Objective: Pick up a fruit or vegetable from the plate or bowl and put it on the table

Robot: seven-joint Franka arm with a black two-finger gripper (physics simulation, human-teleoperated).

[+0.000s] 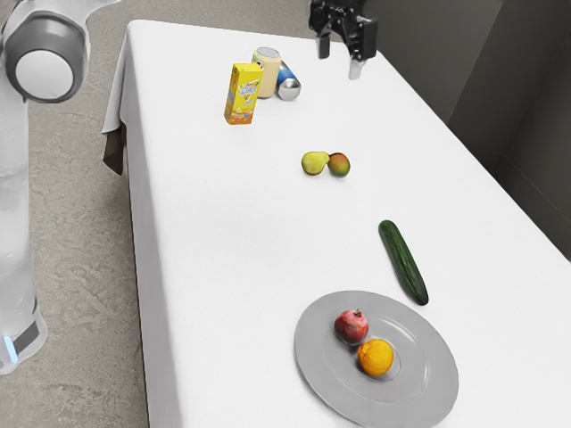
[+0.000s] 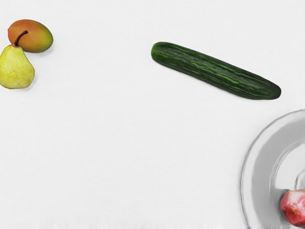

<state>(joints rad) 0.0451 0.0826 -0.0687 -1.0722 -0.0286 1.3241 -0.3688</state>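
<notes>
Beside the table (image 1: 223, 223), my arm (image 1: 12, 178) is smooth and white, with rounded links. My round joint (image 1: 45, 40) has a grey metallic-looking shell around a flat, pale disc (image 1: 43, 74). Low on the white casing sit a dark grey panel (image 1: 28, 337) and a slim, pale blue light strip (image 1: 11, 348). Over the table, my gripper (image 1: 340, 63) is black and knobbly, its 2 fingers (image 1: 357, 68) ending in paler tips.
</notes>
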